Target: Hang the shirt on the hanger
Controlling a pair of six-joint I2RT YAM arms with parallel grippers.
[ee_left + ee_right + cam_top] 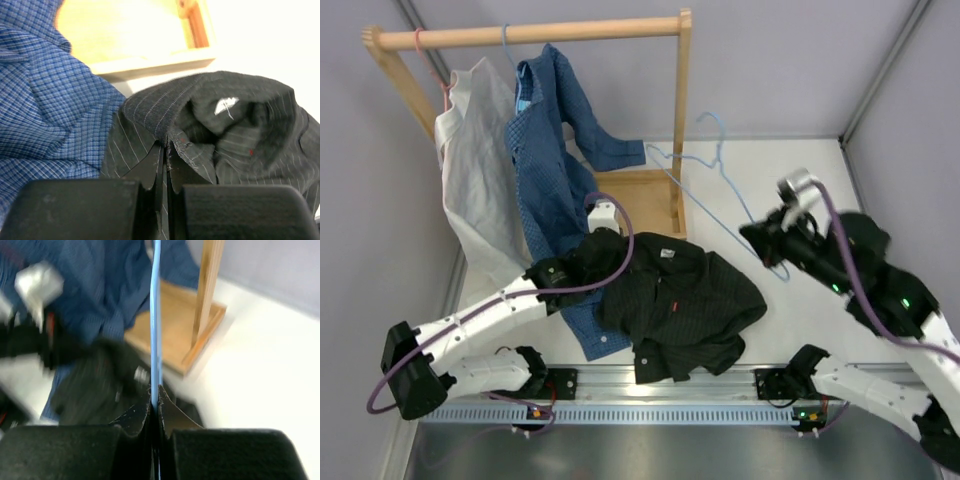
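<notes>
nearest the arm bases, the black pinstriped shirt lies crumpled on the bench. its lower edge almost reaches the near edge, and its left side laps onto the tail of the blue checked shirt.

the left gripper sits at the shirt's far-left end. its jaws are pressed together on a fold of cloth at the collar, and the neck opening and a white label show just beyond them.

to the right, apart from the shirt, the right gripper has its jaws pinching one straight run of the light-blue wire hanger. the hanger reaches away toward the wooden rack. whether its far end rests on the bench i cannot tell. farthest back, the blue shirt and a pale grey shirt hang from the rail.

the shirt is not yet on the hanger. it looks light and limp, so it will likely sag and close up wherever it is not held. the collar seems the right place to hold it, since that presents the neck opening to the wire. the hanger looks light, thin and springy, and may swivel in a single pinch. a hold near a corner should steady it.
</notes>
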